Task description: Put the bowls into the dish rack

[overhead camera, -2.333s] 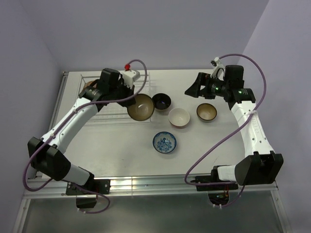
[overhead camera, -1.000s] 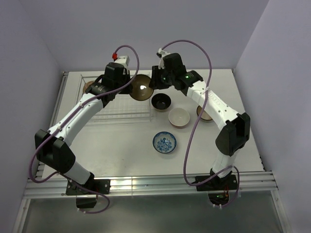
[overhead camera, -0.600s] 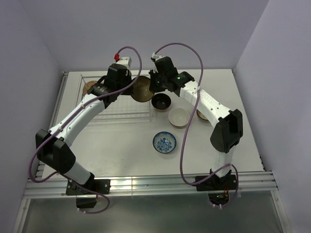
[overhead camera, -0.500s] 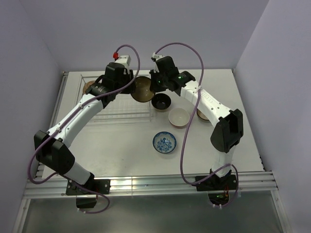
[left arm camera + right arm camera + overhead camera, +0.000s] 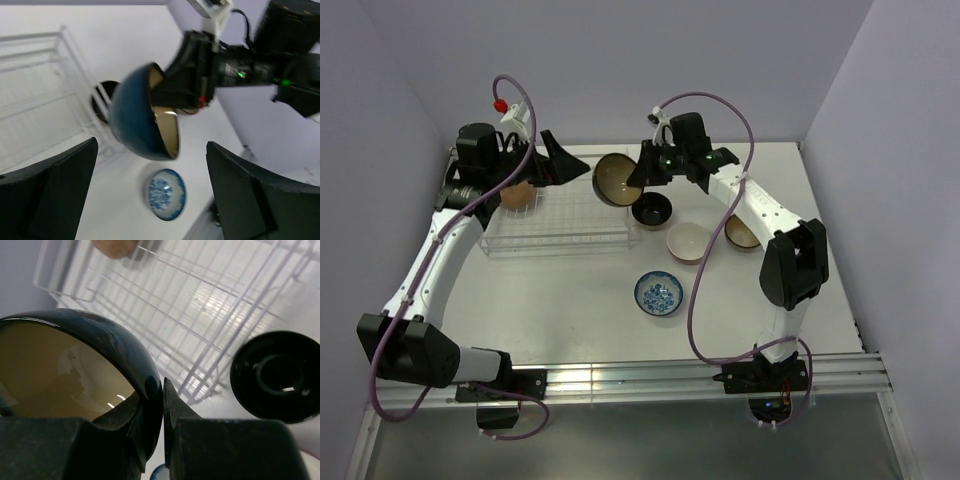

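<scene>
Releasing the bowl (image 5: pixel 613 180), left tool (image 5: pixel 558 162) has opened and withdrawn; right tool (image 5: pixel 642 172) alone clamps its rim by the rack (image 5: pixel 560 245), loading pending

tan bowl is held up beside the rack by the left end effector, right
Not the left. The right end effector pinches the rim of the tan bowl, held up beside the rack, as the right wrist view shows. The left end effector is open, apart from it.

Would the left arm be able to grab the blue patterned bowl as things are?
Probably yes. The left gripper is open and empty, and the blue patterned bowl sits alone on the table with nothing over it.
</scene>
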You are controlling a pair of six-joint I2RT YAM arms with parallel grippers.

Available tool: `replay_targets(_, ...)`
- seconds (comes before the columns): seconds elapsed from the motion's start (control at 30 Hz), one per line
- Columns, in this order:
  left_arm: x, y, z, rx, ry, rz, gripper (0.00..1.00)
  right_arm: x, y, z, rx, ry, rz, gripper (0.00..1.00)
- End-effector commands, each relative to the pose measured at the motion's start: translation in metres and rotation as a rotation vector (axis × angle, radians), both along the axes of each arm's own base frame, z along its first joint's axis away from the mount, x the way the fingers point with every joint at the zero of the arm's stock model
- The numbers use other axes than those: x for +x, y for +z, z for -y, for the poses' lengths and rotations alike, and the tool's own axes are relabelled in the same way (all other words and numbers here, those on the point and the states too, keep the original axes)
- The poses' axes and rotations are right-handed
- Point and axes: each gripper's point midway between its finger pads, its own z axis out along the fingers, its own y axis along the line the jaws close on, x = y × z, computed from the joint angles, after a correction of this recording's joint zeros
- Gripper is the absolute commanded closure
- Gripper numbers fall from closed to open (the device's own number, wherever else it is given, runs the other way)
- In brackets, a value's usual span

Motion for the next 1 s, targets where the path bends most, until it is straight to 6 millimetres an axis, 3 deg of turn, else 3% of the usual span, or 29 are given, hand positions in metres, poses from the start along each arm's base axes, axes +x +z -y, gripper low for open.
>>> replay_targets(0.0, -0.041, 0.03, 0.023, -0.182, -0.205, 0.013, 0.05, -0.01, 0.1, -0.026, 0.287, 0.151, 0.19, 1.0)
replay_targets(0.03, -0.044, 0.033, 0.026, -0.208, -0.23, 0.024, 0.01, -0.013, 0.102, -0.031, 0.325, 0.174, 0.177, 1.0)
replay_targets(0.13, -0.049, 0.023, 0.026, -0.262, -0.212, -0.048, 0.01, -0.016, 0.11, -0.037, 0.382, 0.205, 0.159, 1.0)
replay_targets(0.33, -0.051, 0.009, 0.024, -0.303, -0.161, -0.12, 0.0, -0.017, 0.1, -0.045, 0.423, 0.22, 0.102, 1.0)
replay_targets(0.97, -0.046, 0.022, 0.021, -0.355, -0.12, -0.04, 0.01, -0.025, 0.081, -0.058, 0.365, 0.212, 0.068, 1.0)
